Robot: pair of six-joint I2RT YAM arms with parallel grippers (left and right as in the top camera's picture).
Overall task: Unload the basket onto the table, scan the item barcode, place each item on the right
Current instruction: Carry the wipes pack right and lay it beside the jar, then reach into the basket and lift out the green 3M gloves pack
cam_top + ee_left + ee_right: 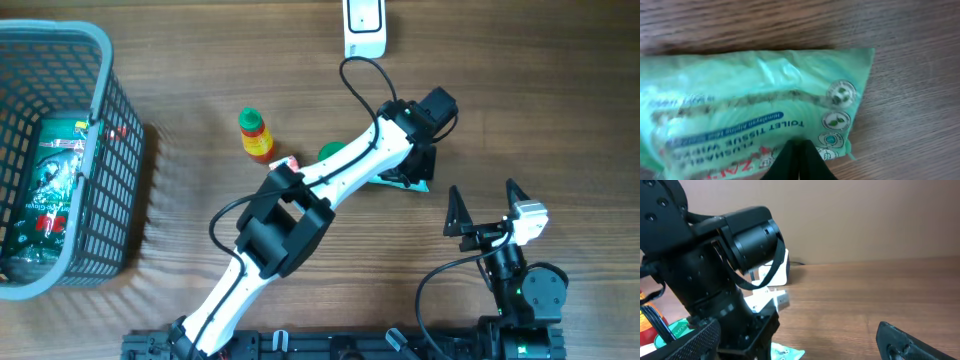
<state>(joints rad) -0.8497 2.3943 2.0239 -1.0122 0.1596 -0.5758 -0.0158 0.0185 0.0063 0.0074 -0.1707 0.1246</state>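
Left fingers (788,161) pinched shut on the near edge of the wipes pack (755,115). The right gripper (483,192) has its jaws spread wide and holds nothing.

From above, left to right: a grey basket (118,150) at the table's left edge, a sauce bottle (255,135), then the left arm slanting over the pack, which shows only as green slivers under the wrist, with the white scanner (365,25) at the far edge. Only the left wrist camera shows the pack's print, upside down. There its long axis runs across the frame and its sealed short end, with round emblems, points right. Bare wood lies beyond that end and past the far edge. The right wrist view mostly shows bare table and wall, with the left arm's black housing at left.
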